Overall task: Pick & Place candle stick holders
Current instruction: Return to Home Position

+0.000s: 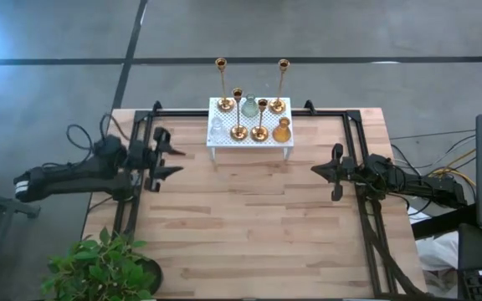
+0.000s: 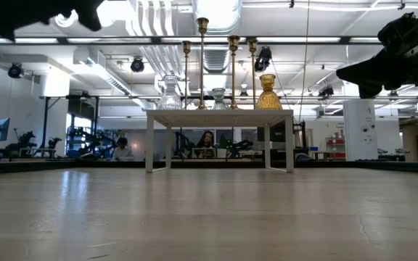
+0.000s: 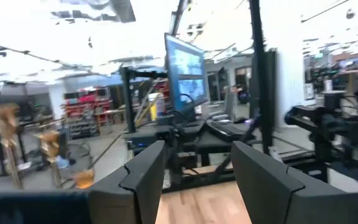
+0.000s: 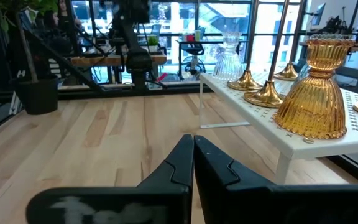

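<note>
Left gripper: raised above the left side of the table; fingers apart, holding nothing and touching nothing.
White rack: between the two grippers and beyond both, toward the table's far edge; all seven holders stand on it.
Holder axis: vertical on every holder, base on the rack, cup upward.
Clear glass holders: one at the corner nearest the left gripper, one mid-rack at the back.
Two tall brass holders: back row, one on the left gripper's side, one on the right gripper's side.
Other brass holders: front centre, side by side, the one on the left gripper's side tall, the other short.
Amber glass holder: at the corner nearest the right gripper.
Right gripper: raised above the table's right side, well apart from the rack; fingers together, nothing between them.
</note>
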Controlling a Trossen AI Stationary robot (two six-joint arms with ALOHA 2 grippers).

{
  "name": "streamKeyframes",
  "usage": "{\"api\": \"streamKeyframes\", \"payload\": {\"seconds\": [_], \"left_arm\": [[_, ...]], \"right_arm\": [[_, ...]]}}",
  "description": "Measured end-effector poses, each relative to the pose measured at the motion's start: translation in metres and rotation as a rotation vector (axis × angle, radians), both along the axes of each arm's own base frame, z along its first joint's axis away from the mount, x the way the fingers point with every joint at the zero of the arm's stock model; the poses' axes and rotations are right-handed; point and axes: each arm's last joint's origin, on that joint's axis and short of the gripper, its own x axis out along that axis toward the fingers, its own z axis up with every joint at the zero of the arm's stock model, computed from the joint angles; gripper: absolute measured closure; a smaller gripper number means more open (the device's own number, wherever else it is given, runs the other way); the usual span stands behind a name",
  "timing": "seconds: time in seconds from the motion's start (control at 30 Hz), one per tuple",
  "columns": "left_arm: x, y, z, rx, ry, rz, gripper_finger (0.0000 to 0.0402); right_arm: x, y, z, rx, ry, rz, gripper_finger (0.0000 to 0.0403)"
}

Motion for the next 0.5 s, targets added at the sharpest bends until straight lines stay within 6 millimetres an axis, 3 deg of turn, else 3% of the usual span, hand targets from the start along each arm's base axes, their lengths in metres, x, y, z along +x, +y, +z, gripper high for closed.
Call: {"api": "streamKeyframes", "payload": {"seconds": [0.13, 0.37, 0.5], "left_arm": [[-0.014, -0.008, -0.033, 0.008, -0.039, -0.031, 0.0211], [-0.035, -0.013, -0.073, 0.019, -0.086, -0.038, 0.0211], [-0.030, -0.013, -0.098, 0.005, 0.017, -0.064, 0.0211]], "right_arm": [[0.000, 0.000, 0.000, 0.000, 0.000, 0.000, 0.0394], [0.000, 0.000, 0.000, 0.000, 0.000, 0.000, 0.0394], [0.000, 0.000, 0.000, 0.000, -0.001, 0.000, 0.0394]]}}
